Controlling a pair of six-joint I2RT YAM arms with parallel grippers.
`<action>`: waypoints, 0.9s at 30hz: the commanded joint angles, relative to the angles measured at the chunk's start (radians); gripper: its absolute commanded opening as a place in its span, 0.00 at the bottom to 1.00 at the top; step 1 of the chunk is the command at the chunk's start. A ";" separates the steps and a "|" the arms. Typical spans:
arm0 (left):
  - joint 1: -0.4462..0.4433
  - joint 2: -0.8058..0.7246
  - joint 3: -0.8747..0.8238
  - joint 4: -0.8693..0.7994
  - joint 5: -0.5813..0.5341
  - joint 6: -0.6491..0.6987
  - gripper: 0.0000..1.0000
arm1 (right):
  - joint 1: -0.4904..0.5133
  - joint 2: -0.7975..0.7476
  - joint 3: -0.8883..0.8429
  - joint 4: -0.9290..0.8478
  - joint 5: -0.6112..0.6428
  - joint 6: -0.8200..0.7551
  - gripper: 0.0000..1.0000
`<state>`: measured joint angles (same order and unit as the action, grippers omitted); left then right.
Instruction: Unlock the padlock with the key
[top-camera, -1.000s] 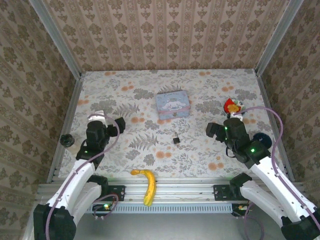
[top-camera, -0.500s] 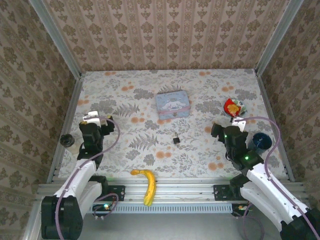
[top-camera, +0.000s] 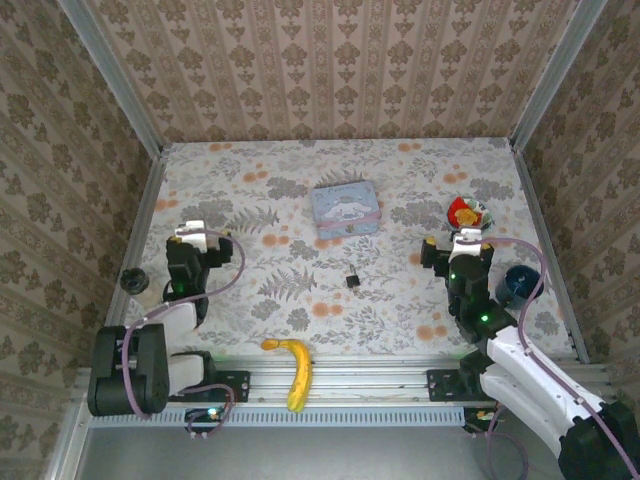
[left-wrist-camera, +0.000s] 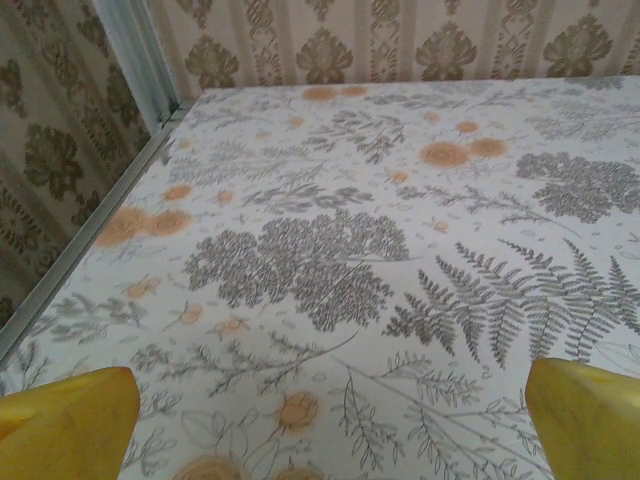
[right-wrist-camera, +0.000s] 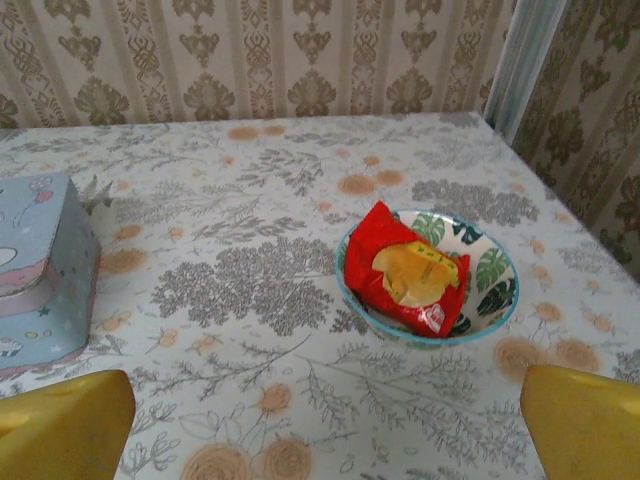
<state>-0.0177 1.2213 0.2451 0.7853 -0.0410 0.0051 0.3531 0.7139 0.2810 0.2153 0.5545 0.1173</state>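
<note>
Banana (top-camera: 295, 368) at the table's (top-camera: 400, 170) near edge. Padlock (top-camera: 352, 280) sits alone on the table, between left claw (left-wrist-camera: 322, 420) and right claw (right-wrist-camera: 325, 420), both gaping wide and holding nothing. Beyond it the tin (top-camera: 345, 208), bowl (right-wrist-camera: 490, 275) far right.

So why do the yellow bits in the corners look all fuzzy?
Left wrist view: the left fingertips sit too close to the lens, so they blur, while the table is sharper. Right wrist view: the right fingertips blur too, but the bowl looks crisp.
</note>
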 joint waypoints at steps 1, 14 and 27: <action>0.007 0.059 -0.003 0.158 0.048 0.042 1.00 | -0.025 0.014 -0.030 0.121 0.019 -0.070 1.00; 0.007 0.324 0.075 0.256 0.145 0.093 1.00 | -0.176 0.188 -0.066 0.336 -0.123 -0.081 1.00; 0.037 0.336 0.142 0.146 0.132 0.052 1.00 | -0.270 0.512 -0.038 0.639 -0.207 -0.057 1.00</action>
<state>0.0147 1.5570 0.3767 0.9405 0.0734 0.0708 0.0978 1.1881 0.2226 0.7303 0.3820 0.0551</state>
